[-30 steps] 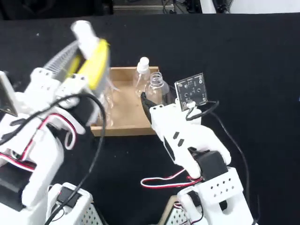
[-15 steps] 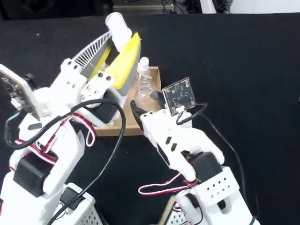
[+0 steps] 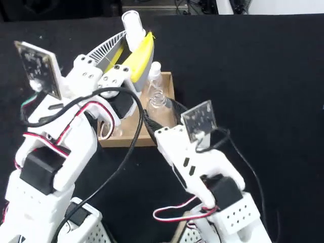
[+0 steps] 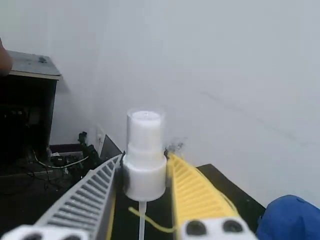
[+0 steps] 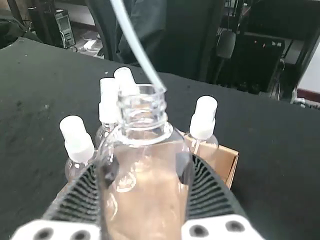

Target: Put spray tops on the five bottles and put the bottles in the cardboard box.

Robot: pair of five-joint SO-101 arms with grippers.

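Note:
My left gripper (image 3: 133,36) (image 4: 145,172) is shut on a white spray top (image 3: 131,23) (image 4: 145,150), held between its grey and yellow fingers above the cardboard box (image 3: 126,137). The top's thin dip tube (image 5: 136,47) slants down, its tip at the rim of an open clear bottle (image 5: 142,150) (image 3: 159,103). My right gripper (image 5: 142,180) (image 3: 153,115) is shut on that bottle, upright at the box's right side. Several bottles with white spray tops (image 5: 76,135) (image 5: 204,117) (image 3: 154,75) stand in the box behind it.
Black cloth (image 3: 253,76) covers the table around the box. Both white arm bases (image 3: 223,202) stand at the near edge. Beyond the table are a chair (image 5: 165,35) and dark equipment.
My left arm has swung right and farther back with the spray top, from above the box's left side to over the open bottle. My right arm shifted slightly left with the bottle.

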